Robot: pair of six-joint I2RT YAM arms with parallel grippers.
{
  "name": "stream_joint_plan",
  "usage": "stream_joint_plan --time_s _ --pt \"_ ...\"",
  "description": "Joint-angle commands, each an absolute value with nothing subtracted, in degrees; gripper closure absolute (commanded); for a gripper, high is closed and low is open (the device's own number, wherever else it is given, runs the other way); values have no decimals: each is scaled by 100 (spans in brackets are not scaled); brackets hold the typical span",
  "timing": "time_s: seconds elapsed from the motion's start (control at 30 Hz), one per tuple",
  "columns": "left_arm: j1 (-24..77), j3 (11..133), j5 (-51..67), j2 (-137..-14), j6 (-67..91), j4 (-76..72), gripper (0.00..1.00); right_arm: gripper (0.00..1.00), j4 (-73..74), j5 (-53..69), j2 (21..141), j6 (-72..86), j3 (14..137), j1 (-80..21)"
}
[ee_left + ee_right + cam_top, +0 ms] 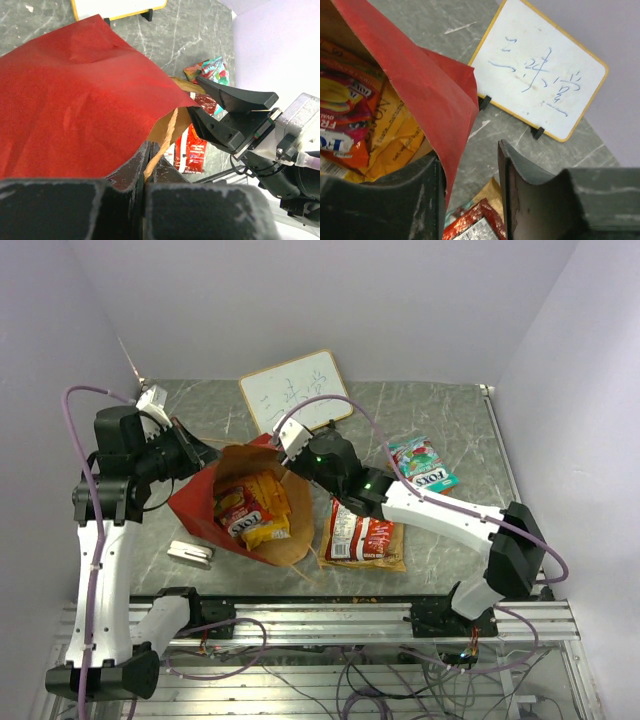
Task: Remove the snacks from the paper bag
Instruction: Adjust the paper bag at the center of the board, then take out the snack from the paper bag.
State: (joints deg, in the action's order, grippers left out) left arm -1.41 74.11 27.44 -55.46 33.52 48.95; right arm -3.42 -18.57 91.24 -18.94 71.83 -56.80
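L gripper is pressed together on the rim of the tall red paper carrier bag w/ brown kraft lining, holding its mouth open near table centre. R gripper has jaws spread, w/ the bag's red side wall hanging between them, close against one finger. Inside the bag lie glossy foil snack packets, red and yellow. A red foil packet atop an orange one and a teal foil packet lie out on the grey marbled table, on the bag's R side. Likely risks: if R closes here it pinches paper, not a snack, and could crease or tear the wall or tug the bag against L's hold. Thin paper may slip from L's pinch, letting the mouth fold shut. Glossy foil may slide from a shallow grip. Only the top cam gives the whole layout, incl. a small pale flat object near the bag. L wrist cam shows the pinch and R's jaws side-on. R wrist cam shows packet print and blue writing on the white yellow-framed board.
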Motion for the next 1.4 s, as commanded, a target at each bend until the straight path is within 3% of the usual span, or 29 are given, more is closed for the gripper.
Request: stream_joint_plan --time_s 0.0,0.27,0.47,0.7,0.93,1.13,1.37 --pt "-164 7301 3001 -5398 3626 4690 93 54 658 -1347 8694 -1744 7477 -5638" --pt "-158 7597 3049 -5622 3453 4901 93 31 1400 457 7592 -1662 6965 -5790" --pt "-160 7646 3154 -5773 3554 4667 93 30 1528 1337 7107 -2143 6484 -6035" --pt "-158 7786 3221 -5929 3504 4663 93 37 1259 1661 7644 -2506 6528 -6798" --pt "-163 7715 3285 -5898 3610 4647 93 45 289 434 8785 -1171 6523 -7059" --pt "-158 7496 3376 -5770 3868 4464 93 64 -207 -796 9439 -654 6482 -7064" --pt "-159 7187 3473 -5573 4102 4347 93 79 -578 -1814 10146 -421 6483 -7042"
